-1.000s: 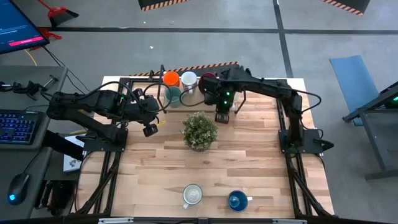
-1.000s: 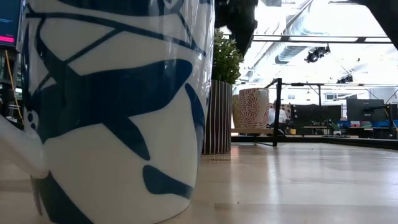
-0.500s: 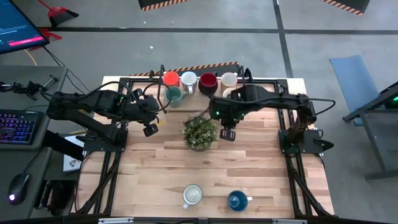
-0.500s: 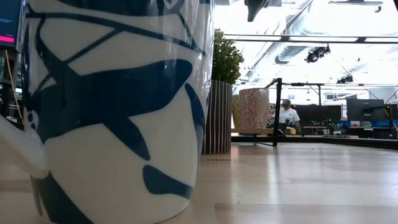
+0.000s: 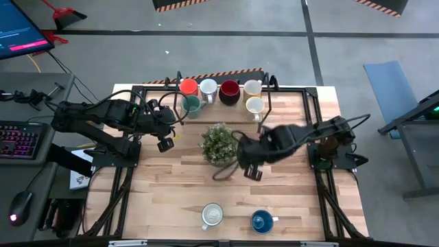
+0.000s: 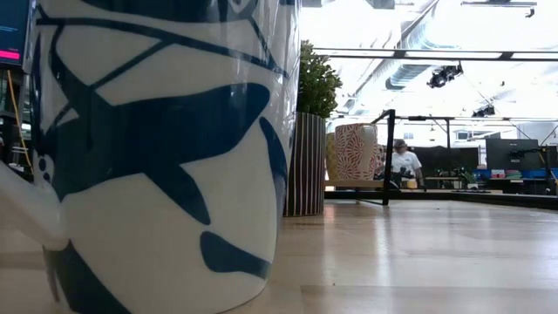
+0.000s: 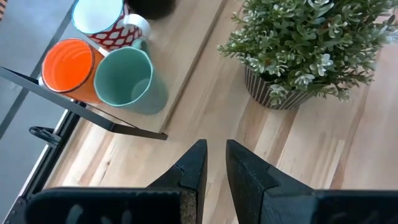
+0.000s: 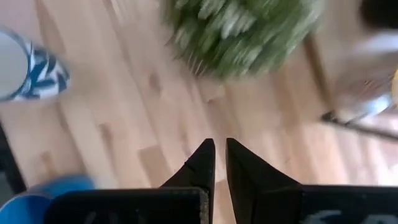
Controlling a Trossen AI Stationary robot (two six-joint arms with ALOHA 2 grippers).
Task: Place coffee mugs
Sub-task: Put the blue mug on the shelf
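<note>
Six mugs stand on their bases at the table's far edge: orange [image 5: 188,86], white [image 5: 208,87], dark red [image 5: 229,90], two cream [image 5: 252,87] [image 5: 254,105] and teal-green [image 5: 192,105]. A white mug with a blue pattern [image 5: 212,215] and a blue mug [image 5: 261,221] stand near the front edge. The patterned mug fills the low view's left [image 6: 157,148]. My right gripper [image 5: 252,171] hangs shut and empty just right of the potted plant [image 5: 220,143], toward its near side. My left gripper [image 5: 164,144] is shut and empty left of the plant, near the teal-green mug [image 7: 127,78].
A black frame [image 5: 269,92] runs around the table's edges, with a rail [image 7: 93,112] beside the far row of mugs. The plant's striped pot [image 6: 305,161] stands mid-table. Bare wood [image 5: 171,185] lies between the plant and the two near mugs.
My right gripper has gone from the far row of mugs toward the table's near edge, passing the plant's right side. The dark red mug and the two cream mugs, which the arm covered before, now show at the far edge.
</note>
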